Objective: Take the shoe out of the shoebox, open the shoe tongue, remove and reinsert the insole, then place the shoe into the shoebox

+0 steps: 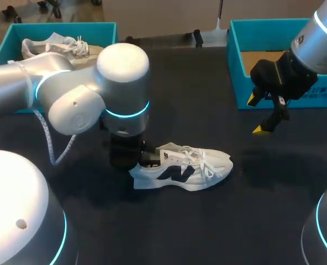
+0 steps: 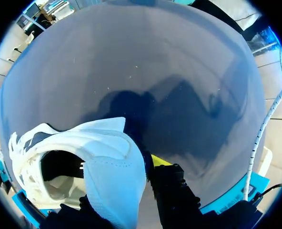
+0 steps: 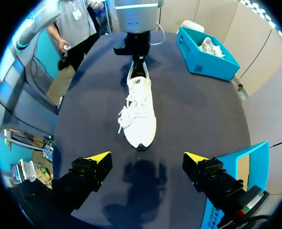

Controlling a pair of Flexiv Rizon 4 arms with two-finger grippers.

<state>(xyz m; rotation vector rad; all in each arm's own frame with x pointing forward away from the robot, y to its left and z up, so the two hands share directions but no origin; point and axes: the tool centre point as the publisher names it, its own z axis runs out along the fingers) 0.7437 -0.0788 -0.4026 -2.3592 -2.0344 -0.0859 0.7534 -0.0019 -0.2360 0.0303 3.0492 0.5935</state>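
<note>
Table: dark and matte [image 1: 207, 232], with the two silver arms coming in from either side.

Shoe: a white trainer [image 1: 185, 168] stands on its sole near the middle of the table. Its toe points towards the right arm's side and its heel towards the left arm. The laces lie loose over the tongue and there is a dark letter on the side.

Left hand: the left hand [image 1: 151, 160] is down at the heel and closed on the back of the shoe. One yellow-tipped finger [image 2: 161, 161] is pressed to the outside of the heel. The other is mostly hidden by the shoe, seemingly inside the collar.

Left arm: its big elbow joint [image 1: 122, 77] hangs over the table just behind the shoe, and a white cable [image 1: 50, 149] loops down from it.

Right hand: the right hand [image 1: 257, 115] hovers above the table with its fingers spread wide and nothing between them. It is well apart from the shoe, whose toe faces it.

Right shoebox: a teal box [image 1: 235, 66] at the far right of the table, just behind the right hand, with its brown floor showing.

Left shoebox: a matching teal box [image 1: 64, 27] at the far left, with a second white shoe [image 1: 53, 47] lying in it.
</note>
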